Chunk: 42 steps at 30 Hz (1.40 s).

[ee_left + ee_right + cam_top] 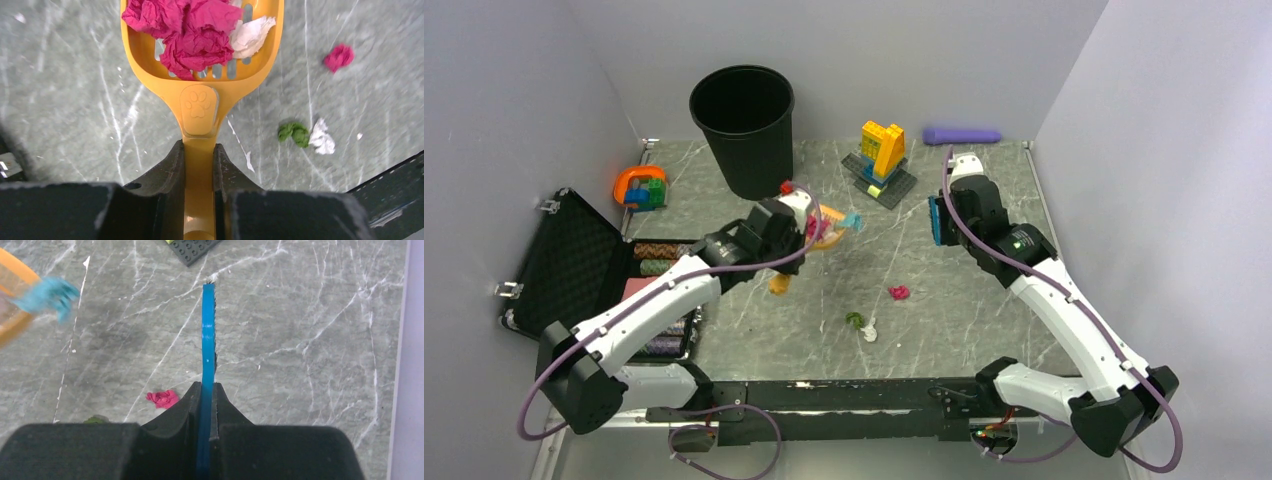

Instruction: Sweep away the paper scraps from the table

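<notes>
My left gripper (199, 145) is shut on the handle of an orange slotted scoop (200, 105), held above the table (984, 320) near its middle. Magenta paper scraps (190, 35) and a white one (250, 35) lie in the scoop. A teal scrap (852, 220) hangs at the scoop's rim (829, 228). On the table lie a magenta scrap (898, 292), a green one (854, 320) and a white one (869, 330). My right gripper (207, 385) is shut on a thin blue sweeping blade (208, 330), held to the right of the scoop, off the table.
A black bin (744, 125) stands at the back, just beyond the scoop. A yellow-and-blue brick build (881, 155) and a purple cylinder (962, 135) sit at the back right. An open black case (574, 260) lies at the left. Pale walls enclose three sides.
</notes>
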Tool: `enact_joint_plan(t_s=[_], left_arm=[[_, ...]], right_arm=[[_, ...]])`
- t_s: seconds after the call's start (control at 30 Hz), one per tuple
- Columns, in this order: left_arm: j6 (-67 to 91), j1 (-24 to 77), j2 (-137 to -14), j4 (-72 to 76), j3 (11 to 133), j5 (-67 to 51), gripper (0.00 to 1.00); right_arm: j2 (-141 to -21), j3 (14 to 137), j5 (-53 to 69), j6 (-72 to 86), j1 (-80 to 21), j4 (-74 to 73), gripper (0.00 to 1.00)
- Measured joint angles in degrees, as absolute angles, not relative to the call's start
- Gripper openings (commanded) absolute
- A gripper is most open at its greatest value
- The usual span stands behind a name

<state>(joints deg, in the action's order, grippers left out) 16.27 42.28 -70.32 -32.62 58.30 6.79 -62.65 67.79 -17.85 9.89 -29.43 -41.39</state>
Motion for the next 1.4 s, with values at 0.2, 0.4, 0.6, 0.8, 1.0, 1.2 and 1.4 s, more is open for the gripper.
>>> enact_joint_plan(t_s=[0.2,0.4,0.6,0.8,1.0,1.2,1.4], left_arm=[[15.64,35.86,-69.41,-37.52,69.14,5.54,0.0],[13.32,29.06,-71.85,-42.96,85.56,3.42,0.0],[11.94,22.06,-79.55,-47.44,101.95,-1.02,0.0],[12.03,14.31,-89.82,-50.76,115.18,-9.45,0.0],[15.88,6.42,-97.12,-50.48,119.52,-20.49,0.0],[24.4,0.08,-99.63,-43.86,114.56,-35.29,0.0],[46.61,-5.67,-99.63,-20.45,97.43,-51.33,0.0]], right_arm=[[-60.77,64.4,-18.5,11.66,-29.43,-41.36,0.0],[-58.46,63.18,-18.28,12.64,-29.43,-41.5,0.0],[-56.47,63.13,-18.04,12.75,-29.43,-41.52,0.0],[-55.77,63.13,-17.91,12.97,-29.43,-41.56,0.0],[-55.31,63.13,-17.45,13.1,-29.43,-41.6,0.0],[-55.18,63.13,-16.86,13.13,-29.43,-41.58,0.0],[-55.27,63.13,-15.88,13.52,-29.43,-41.56,0.0]])
